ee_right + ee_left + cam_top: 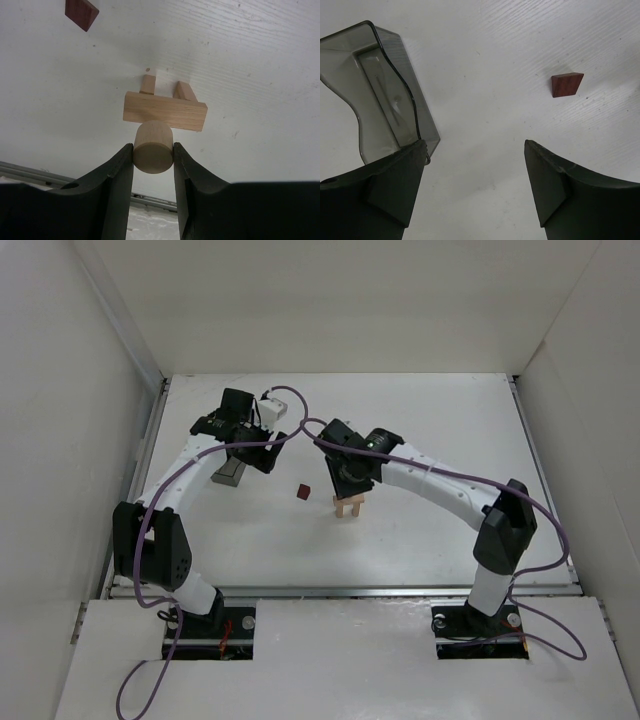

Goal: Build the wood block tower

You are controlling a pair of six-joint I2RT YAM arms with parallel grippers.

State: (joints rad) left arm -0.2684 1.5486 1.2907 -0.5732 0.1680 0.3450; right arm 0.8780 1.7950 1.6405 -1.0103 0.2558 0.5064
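A small arch [347,507] stands mid-table: two short pale uprights [147,84] under a flat pale plank [165,111]. My right gripper [153,146] is shut on a pale wood cylinder [153,150] and holds it at the plank's top near edge; I cannot tell if they touch. In the top view the right gripper [350,486] hangs directly over the arch. The dark red-brown cube [302,491] lies alone on the table left of the arch, and also shows in the left wrist view [566,84] and the right wrist view [81,12]. My left gripper [474,145] is open and empty over bare table.
A grey translucent tray [380,95] lies beside the left finger of my left gripper, also seen in the top view [229,473]. White walls enclose the table on three sides. A metal rail [150,200] runs along the near edge.
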